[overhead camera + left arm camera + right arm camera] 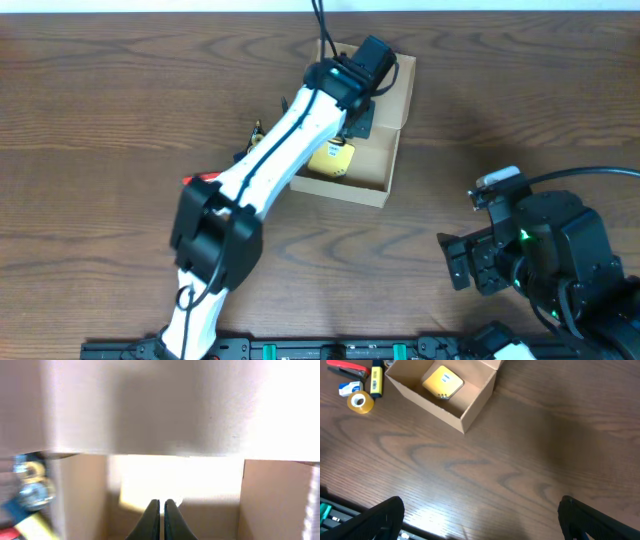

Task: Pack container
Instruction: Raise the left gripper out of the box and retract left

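Above the table (110, 120), we see the left gripper (357, 120) over the container (388, 160). At its wrist, jaws pressed together, cardboard walls either side. At the right wrist, right gripper (480, 512) spread wide, container ahead-left, well apart.

A small tan cardboard box (378, 150) (427, 405) stands on the brown wooden table (120, 90), with its hinged flap (392, 78) at the far side. 1 yellow rounded square object (335, 160) (443, 381) lies in the left part of the box. The left gripper (358, 118) (160, 515) is above the box, behind that object, and its arm crosses the box's left wall. Just left of the box lie at least 5 small things. The yellow marker (376, 380) is nearest the box. The yellowish tape roll (360, 402), the small blue-and-white item (349, 388) and the red tool (342, 367) lie further out. The right gripper (455, 262) (480, 520) is well apart from the box, to its right and nearer the robot, over the table.
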Robot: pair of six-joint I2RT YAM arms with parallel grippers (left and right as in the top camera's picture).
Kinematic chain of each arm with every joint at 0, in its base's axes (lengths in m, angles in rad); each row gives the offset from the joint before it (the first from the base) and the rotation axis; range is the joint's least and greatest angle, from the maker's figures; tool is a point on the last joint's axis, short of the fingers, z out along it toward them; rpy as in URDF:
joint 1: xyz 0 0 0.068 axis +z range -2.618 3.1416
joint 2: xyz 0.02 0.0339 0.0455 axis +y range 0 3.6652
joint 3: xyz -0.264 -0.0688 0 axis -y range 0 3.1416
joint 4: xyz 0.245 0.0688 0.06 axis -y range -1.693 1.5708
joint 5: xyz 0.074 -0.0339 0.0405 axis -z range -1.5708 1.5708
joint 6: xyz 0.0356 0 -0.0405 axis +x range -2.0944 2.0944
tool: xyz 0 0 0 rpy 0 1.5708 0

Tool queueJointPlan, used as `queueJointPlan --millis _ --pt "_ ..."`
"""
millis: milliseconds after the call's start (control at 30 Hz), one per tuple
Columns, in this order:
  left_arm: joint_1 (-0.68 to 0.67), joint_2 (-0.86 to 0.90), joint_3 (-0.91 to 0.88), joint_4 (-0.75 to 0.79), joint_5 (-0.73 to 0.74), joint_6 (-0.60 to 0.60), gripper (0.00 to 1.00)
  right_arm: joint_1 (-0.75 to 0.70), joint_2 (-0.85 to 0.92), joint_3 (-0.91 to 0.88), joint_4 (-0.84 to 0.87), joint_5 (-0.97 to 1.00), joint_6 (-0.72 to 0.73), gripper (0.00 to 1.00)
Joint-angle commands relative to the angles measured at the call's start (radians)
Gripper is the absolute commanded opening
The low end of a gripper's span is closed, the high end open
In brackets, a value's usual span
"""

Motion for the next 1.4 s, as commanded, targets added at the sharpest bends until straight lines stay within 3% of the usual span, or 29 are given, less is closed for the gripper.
queueJointPlan --millis 0,333,467,500,533,567,600,633,667,700,767,800,933,1000,1100,1367 --pt "0.005 -0.058 0.002 -0.011 -0.074 0.023 0.06 -0.005 0.0 0.001 -0.003 0.006 -0.004 0.99" --pt "0.021 -0.087 0.002 0.02 0.027 0.026 0.06 -0.005 0.0 0.001 -0.003 0.006 -0.004 0.99" --pt "0.021 -0.087 0.002 0.049 0.094 0.082 0.06 -0.005 0.0 0.001 -0.003 0.006 -0.004 0.99" --pt "0.022 -0.087 0.002 0.055 0.1 0.082 0.13 -0.005 0.0 0.001 -0.003 0.006 -0.004 0.99" --pt "0.022 -0.087 0.002 0.061 0.104 0.081 0.4 -0.005 0.0 0.001 -0.003 0.006 -0.004 0.99" --pt "0.022 -0.087 0.002 0.068 0.103 0.08 0.5 -0.005 0.0 0.001 -0.003 0.006 -0.004 0.99" --pt "0.022 -0.087 0.002 0.075 0.101 0.079 0.47 -0.005 0.0 0.001 -0.003 0.006 -0.004 0.99" --pt "0.023 -0.088 0.003 0.078 0.089 0.066 0.34 -0.005 0.0 0.001 -0.003 0.006 -0.004 0.99" --pt "0.027 -0.09 0.004 0.076 0.055 0.023 0.28 -0.005 0.0 0.001 -0.003 0.006 -0.004 0.99" --pt "0.029 -0.095 0.004 0.072 0.032 -0.006 0.32 -0.005 0.0 0.001 -0.003 0.006 -0.004 0.99" --pt "0.038 -0.111 0.004 0.055 -0.003 -0.044 0.58 -0.005 0.0 0.001 -0.003 0.006 -0.004 0.99" --pt "0.041 -0.123 0.004 0.043 -0.021 -0.064 0.66 -0.005 0.0 0.001 -0.003 0.006 -0.004 0.99" --pt "0.053 -0.19 0.004 -0.023 -0.135 -0.188 0.66 -0.005 0.0 0.001 -0.003 0.006 -0.004 0.99" --pt "0.053 -0.224 0.004 -0.074 -0.187 -0.234 0.73 -0.005 0.0 0.001 -0.003 0.006 -0.004 0.99" --pt "0.053 -0.26 0.004 -0.158 -0.238 -0.293 0.74 -0.005 0.0 0.001 -0.003 0.006 -0.004 0.99" --pt "0.053 -0.285 0.004 -0.393 -0.292 -0.418 0.76 -0.005 0.0 0.001 -0.003 0.006 -0.004 0.99"
